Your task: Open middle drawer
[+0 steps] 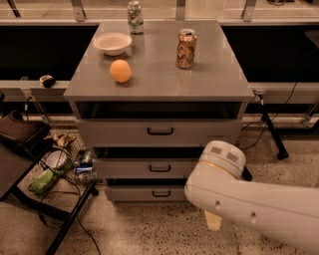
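grey cabinet top (214,74) | white bowl (112,43) back-left | orange (120,70) just before it | brown can (186,48) upright, right of centre | pale can (134,10) at rear edge | gripper partly in view, lower right

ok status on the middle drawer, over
Pincer partly in view below white arm, lower right. Middle drawer looks shut, handle untouched. Nothing blocking the handle.

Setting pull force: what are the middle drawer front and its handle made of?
Middle drawer front: looks like grey painted sheet metal, matte, same dull sheen as the cabinet top. Handle: small black bar, plastic or coated metal, cannot tell. End effector partly in view below the white arm, lower right.
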Robot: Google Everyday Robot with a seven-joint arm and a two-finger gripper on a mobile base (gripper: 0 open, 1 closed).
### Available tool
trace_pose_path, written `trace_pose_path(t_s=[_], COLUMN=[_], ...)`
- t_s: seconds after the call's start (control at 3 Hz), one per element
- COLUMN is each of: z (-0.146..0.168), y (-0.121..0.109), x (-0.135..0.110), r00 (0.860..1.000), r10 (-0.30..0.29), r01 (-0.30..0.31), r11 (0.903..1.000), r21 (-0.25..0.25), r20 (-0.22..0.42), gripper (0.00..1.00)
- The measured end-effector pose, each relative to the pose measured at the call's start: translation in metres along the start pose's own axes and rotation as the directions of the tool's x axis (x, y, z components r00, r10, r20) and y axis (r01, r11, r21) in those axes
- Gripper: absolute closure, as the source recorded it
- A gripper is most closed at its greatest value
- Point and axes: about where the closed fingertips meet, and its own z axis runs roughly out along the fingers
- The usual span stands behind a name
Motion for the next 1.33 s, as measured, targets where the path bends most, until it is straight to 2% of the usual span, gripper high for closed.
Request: trace_pose_path(t_s=[0.33,0.67,1.0,1.33], z=[0.066,0.134,0.186,0.218], y=[-0.027,-0.051,-0.066,-0.083], x=[-0.031,-0.055,-0.064,-0.065], r00=[0.999,0.999,0.998,0.999], r10=[-0.020,-0.050,-0.057,-0.051], r01=[0.020,0.050,0.057,0.050], r11=[0.9998,0.9987,0.9981,0.9977], r21=[0.005,0.000,-0.023,-0.046], r20=[0.029,0.016,-0.006,-0.018], gripper=[0.00,0.00,0.00,0.00])
